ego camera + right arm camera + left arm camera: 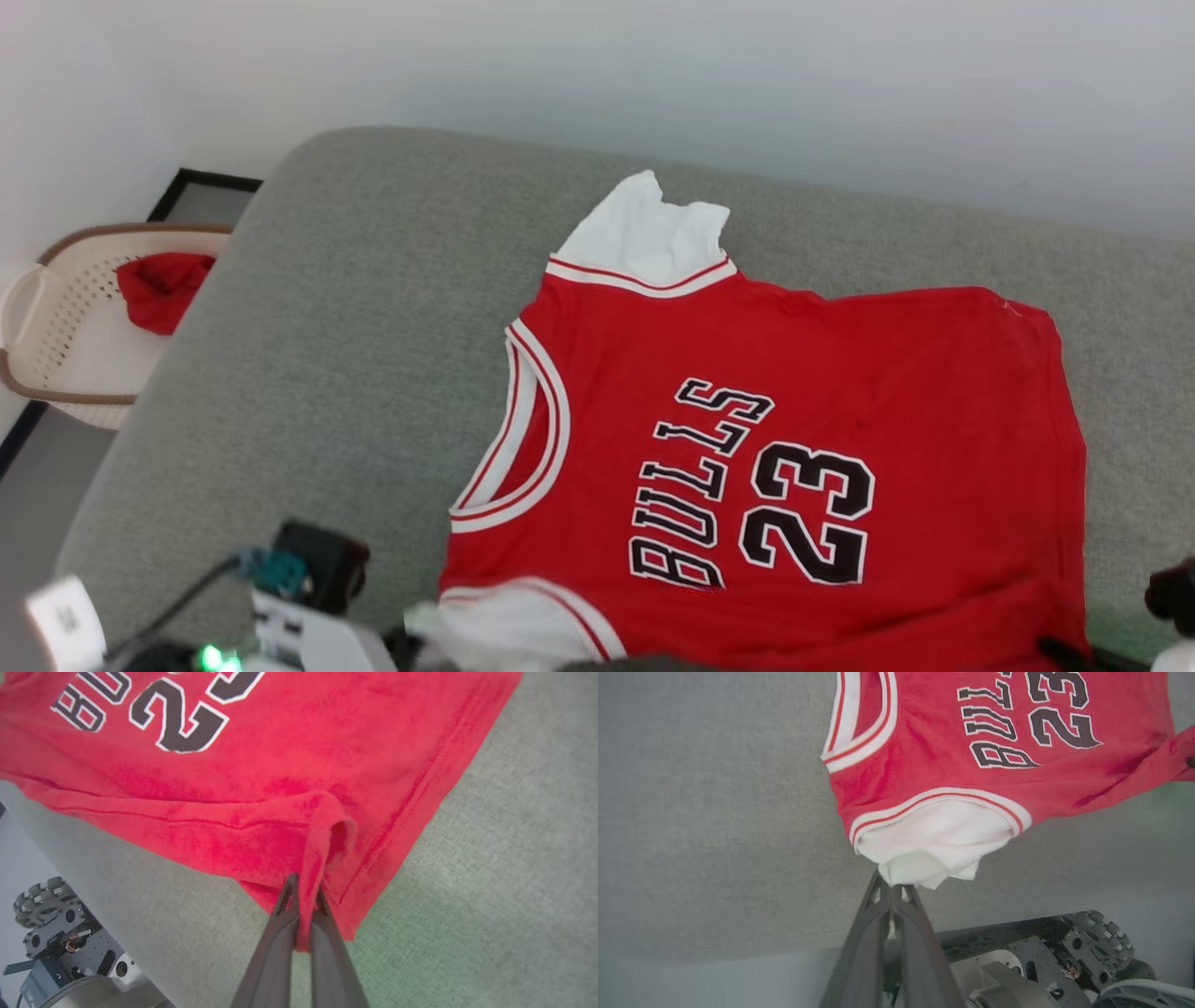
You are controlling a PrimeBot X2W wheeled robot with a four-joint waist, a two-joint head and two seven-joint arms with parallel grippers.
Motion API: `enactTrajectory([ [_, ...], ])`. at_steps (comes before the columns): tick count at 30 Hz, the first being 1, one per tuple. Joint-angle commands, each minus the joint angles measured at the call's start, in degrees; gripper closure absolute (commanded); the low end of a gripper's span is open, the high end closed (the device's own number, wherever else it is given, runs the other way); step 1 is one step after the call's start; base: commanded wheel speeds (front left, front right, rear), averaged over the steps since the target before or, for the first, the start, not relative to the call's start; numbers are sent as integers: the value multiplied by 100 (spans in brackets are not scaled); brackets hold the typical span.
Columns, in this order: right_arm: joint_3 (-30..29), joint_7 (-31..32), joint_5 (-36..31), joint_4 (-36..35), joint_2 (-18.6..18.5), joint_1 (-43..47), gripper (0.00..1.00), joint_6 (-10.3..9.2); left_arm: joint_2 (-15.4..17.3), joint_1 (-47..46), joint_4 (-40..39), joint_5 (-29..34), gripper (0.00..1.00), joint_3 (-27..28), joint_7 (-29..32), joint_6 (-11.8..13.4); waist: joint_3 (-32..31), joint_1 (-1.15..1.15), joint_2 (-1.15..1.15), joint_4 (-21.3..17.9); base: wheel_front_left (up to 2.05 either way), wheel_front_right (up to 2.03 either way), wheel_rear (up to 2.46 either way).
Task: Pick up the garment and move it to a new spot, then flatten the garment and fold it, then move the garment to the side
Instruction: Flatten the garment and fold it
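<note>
My left hand (894, 884) is pinched narrow on the bunched tip of the white sleeve (934, 840) nearest me. My right hand (306, 889) is closed just as tight on a ridge of red cloth at the bottom corner (322, 826) of the shirt (794, 373). Between the two grips, the near edge is raised a little and carried away from me over the shirt to fold it.

Beyond that edge the shirt lies spread on the cushion, lettering and number facing up, with the neck opening towards my left and the hem towards my right. I judge the pick-up and the move to a fresh spot to be about done, and the flattening too, with the first fold under way. The body is mostly smooth, but the far sleeve (649, 233) is rumpled and there are creases near my right grip. No fold has been finished, and shifting the shirt aside is yet to come.

Off the cushion's left end a pale basket (42, 308) sits on the floor, with a small red cloth (161, 287) in it, well apart from the shirt. A pale wall (653, 75) runs close behind the cushion. My own wheeled base (1092, 938) sits just below the front edge. Nothing lies on the cushion that would hinder a fold, though there is more bare room to my left than to my right.
</note>
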Motion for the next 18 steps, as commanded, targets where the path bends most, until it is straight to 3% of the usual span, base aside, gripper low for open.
enactTrajectory([
  [1,-132,80,-104,-81,121,-144,100,-6,51,-275,30,180,100,44,123,-57,129,0,0,-85,0,0,0],
  [9,-469,383,-577,-196,496,-804,100,-6,-5,-1471,550,845,100,170,749,-657,478,0,0,-296,0,0,0],
  [18,-444,387,-913,219,704,-1748,100,-6,-678,-2438,1779,1107,100,277,1064,-1614,962,0,0,-466,0,0,0],
])
